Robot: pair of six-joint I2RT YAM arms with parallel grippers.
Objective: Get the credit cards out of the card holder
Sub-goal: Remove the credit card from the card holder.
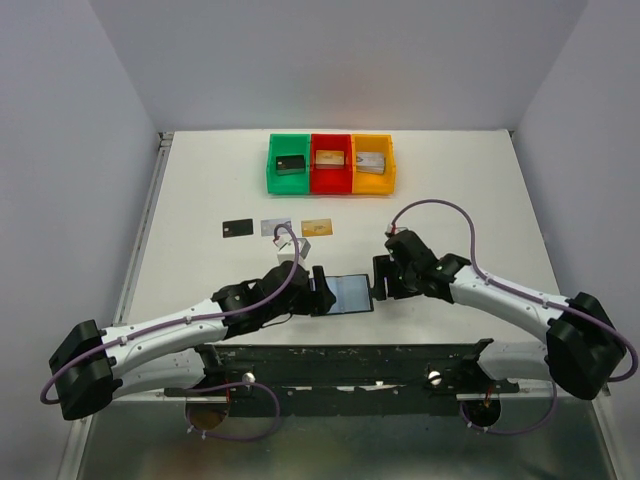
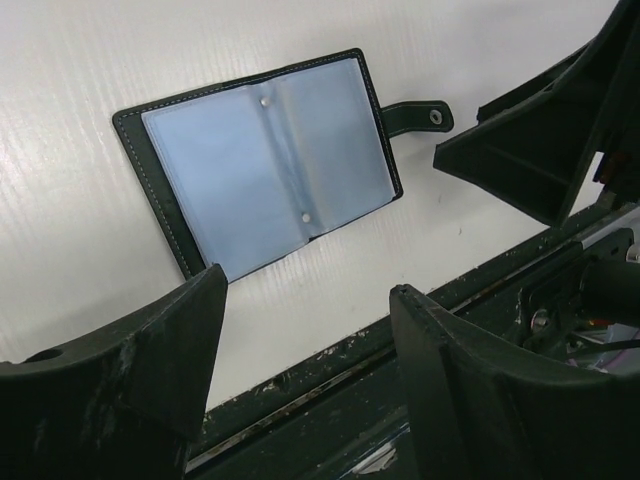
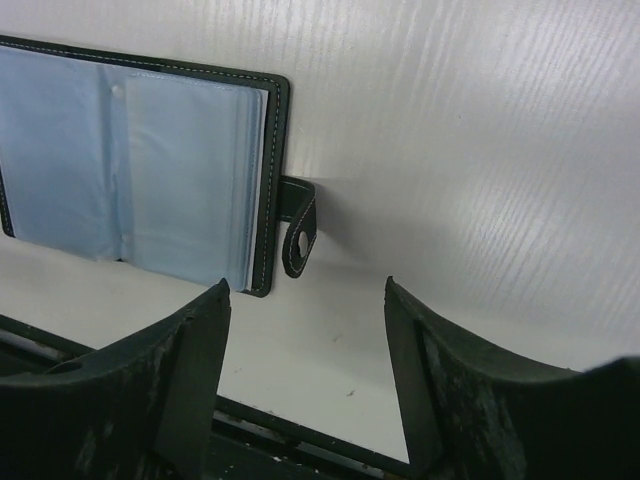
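The card holder (image 1: 352, 293) lay open and flat on the table (image 1: 190, 260) just below the middle of the top view. Its blue-grey sleeves (image 2: 250, 170) faced up and its snap strap (image 3: 298, 228) stuck out at its right edge. The left gripper (image 2: 308, 300) hung over its left part and the right gripper (image 3: 306, 290) by the strap side, each with its fingers spread wide and nothing between them. Three credit cards lay in a row above and left of the holder, apart from it: a black card (image 1: 237, 228), a silver card (image 1: 275, 227) and a tan-gold card (image 1: 316, 227). Whether another card sat in the sleeves could not be told, as they looked pale and blank. With nothing pinning the holder, a pull on a card would probably drag it along or fold it shut. A pinch might also catch the thin sleeve with the card, and two grippers this close could knock together.
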